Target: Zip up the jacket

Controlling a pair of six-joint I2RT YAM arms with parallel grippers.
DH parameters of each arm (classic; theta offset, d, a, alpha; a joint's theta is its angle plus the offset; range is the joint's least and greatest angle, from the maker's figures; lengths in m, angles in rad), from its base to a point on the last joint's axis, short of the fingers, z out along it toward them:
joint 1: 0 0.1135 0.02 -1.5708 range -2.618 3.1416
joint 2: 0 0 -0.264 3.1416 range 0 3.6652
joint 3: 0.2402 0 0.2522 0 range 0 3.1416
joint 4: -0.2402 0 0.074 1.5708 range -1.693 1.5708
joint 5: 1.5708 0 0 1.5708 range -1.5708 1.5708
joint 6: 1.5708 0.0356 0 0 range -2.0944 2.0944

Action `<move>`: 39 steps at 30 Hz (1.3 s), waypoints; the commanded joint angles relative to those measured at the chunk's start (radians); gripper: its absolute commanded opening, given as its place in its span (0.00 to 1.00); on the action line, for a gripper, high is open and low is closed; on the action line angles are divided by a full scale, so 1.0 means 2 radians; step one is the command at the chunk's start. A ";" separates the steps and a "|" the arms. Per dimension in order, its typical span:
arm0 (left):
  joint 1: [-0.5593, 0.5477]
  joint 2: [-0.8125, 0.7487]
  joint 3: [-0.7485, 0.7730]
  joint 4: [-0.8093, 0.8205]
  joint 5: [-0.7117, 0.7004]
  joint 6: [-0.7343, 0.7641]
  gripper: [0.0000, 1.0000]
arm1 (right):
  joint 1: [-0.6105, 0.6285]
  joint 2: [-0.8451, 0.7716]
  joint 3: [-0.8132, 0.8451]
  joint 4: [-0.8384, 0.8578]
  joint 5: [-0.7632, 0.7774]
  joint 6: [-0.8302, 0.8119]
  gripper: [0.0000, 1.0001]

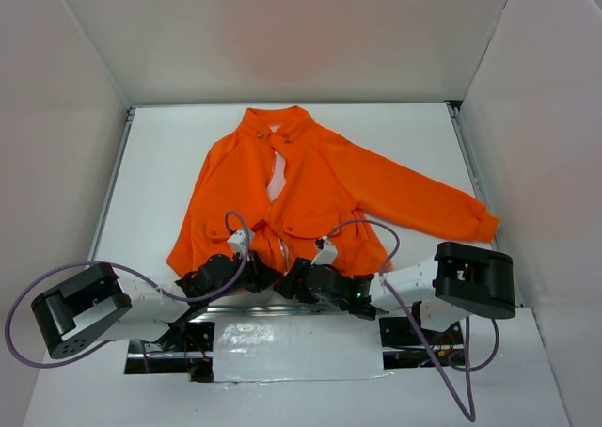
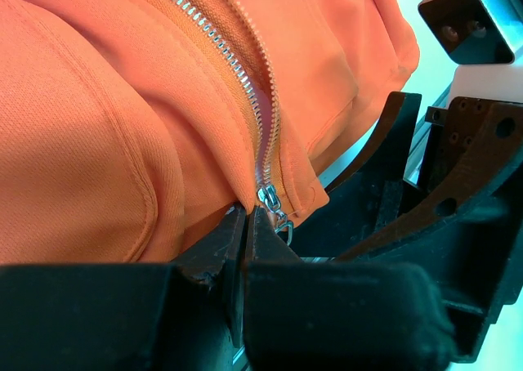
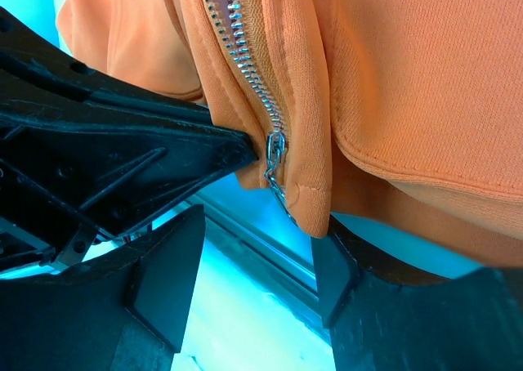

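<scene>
Left claw (image 2: pixel 247 222) pinches the hem of the bright orange fabric jacket (image 1: pixel 320 182), spread on the white tabletop (image 1: pixel 160 164), beside its small silver zipper slider (image 2: pixel 268 196). The right claw (image 3: pixel 257 265) gapes around that corner and may grab cloth, missing the pull.

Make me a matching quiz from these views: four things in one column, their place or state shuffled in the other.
Column one: 1 silver zipper slider; 2 left tool; 3 right tool; 4 stand collar of the bright orange fabric jacket.
Column two: A fingers apart; B farthest from both tools; C at the zip's bottom end; D pinched shut on the jacket.
Pairs: 1-C, 2-D, 3-A, 4-B.
</scene>
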 commanded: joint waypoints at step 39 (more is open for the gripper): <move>-0.018 0.017 -0.067 0.038 0.003 0.002 0.00 | -0.003 -0.005 -0.003 0.002 0.024 0.037 0.00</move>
